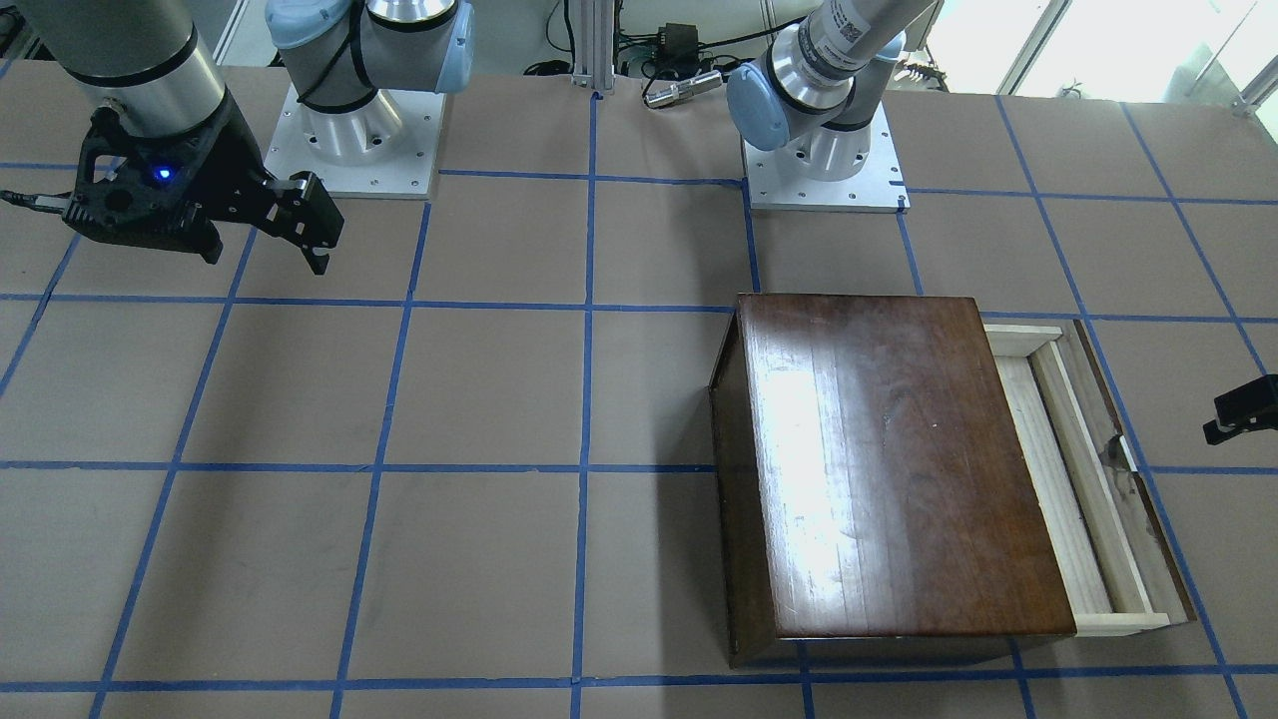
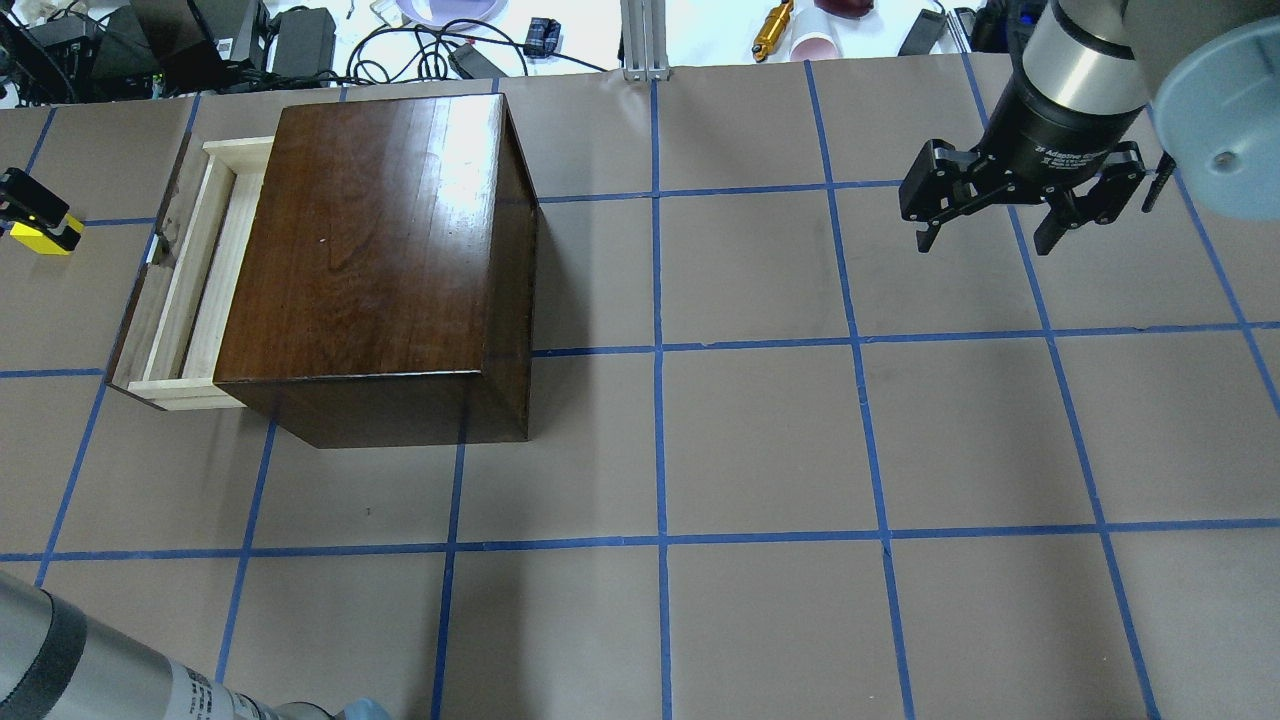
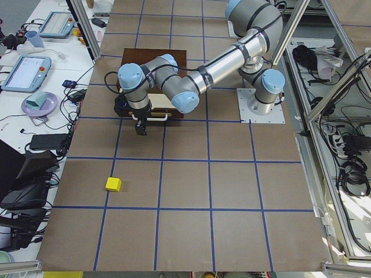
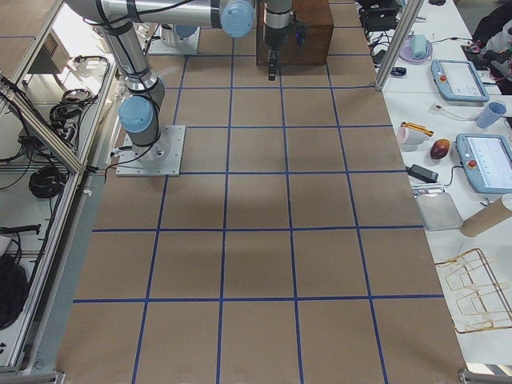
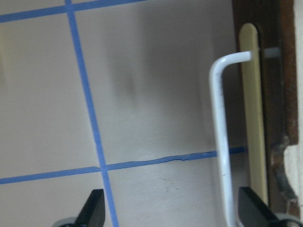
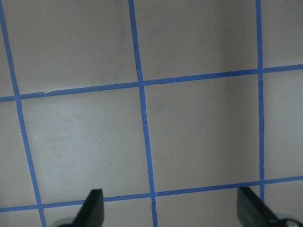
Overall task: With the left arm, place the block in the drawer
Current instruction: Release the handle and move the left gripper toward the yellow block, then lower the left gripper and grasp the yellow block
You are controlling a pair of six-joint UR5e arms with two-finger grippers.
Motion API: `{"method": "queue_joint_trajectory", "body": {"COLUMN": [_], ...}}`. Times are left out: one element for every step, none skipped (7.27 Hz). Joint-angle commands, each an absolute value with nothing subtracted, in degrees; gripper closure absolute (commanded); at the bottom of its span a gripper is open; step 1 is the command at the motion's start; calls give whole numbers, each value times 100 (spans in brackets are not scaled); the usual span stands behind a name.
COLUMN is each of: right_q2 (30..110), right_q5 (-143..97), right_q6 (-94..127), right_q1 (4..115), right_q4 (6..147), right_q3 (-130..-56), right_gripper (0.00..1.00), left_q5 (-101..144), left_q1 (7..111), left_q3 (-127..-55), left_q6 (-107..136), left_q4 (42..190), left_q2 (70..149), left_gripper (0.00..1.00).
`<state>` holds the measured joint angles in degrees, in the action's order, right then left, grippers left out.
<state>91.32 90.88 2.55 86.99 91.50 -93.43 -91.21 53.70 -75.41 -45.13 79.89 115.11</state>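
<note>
- Tape in blue lines is marking a grid of squares on the brown paper-covered counter [image 2: 760, 440].
- A glossy dark-brown wooden cabinet [image 2: 370, 250] is standing on the left arm's side of the counter.
- A shallow pale-wood drawer [image 2: 190, 280] with a dark brown front panel is sticking partway out of the cabinet, its tray lying open to view.
- The silver left arm [image 3: 220, 63] with light-blue joint caps is reaching across the cabinet. Its black left gripper [image 3: 139, 130] is pointing down just in front of the drawer's front panel.
- In the wrist view the left gripper's fingers are standing spread wide and gripping nothing. A bent silver-white handle [image 5: 220, 137] on the drawer front is showing close to one finger.
- The small bright yellow cube [image 3: 113, 184] is lying on the counter out in front of the drawer. It is lying well apart from both the drawer and the left gripper. In the overhead view a fingertip is overlapping it.
- The black right gripper [image 2: 985, 240] is hanging over bare counter on the other side, far from the cabinet. Its fingers are parted wide and carrying nothing.
</note>
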Motion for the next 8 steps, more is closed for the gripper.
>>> {"method": "queue_joint_trajectory", "body": {"right_q2": [9132,9132,9132,9132,9132,9132,9132,9132], "right_q5": [9088,9088,9088,9088,9088,9088,9088,9088], "right_q6": [255,255,255,255,255,255,255,255], "right_q1": [8701,8701,8701,8701,8701,8701,8701,8701], "right_q4": [9149,9149,9149,9149,9149,9149,9149,9149], "right_q3": [-9351,-9343,-9343,-9343,-9343,-9343,-9343,-9351], "right_gripper": [0,0,0,0,0,0,0,0], "left_q5": [-9149,-9123,-9062,-8696,-8579,-8630,-8640,-8640], "left_q1": [5221,5186,5142,5020,4932,4870,4834,4773], "left_q3": [-7506,-7541,-7506,-7462,-7453,-7444,-7392,-7226], "left_q6": [-4641,-4580,-4579,-4544,-4561,-4657,-4824,-4834], "left_q4": [7273,7060,7058,7049,6866,6508,6130,6126], "left_q2": [11715,11820,11960,12066,12207,12347,12470,12637], "left_gripper": [0,0,0,0,0,0,0,0]}}
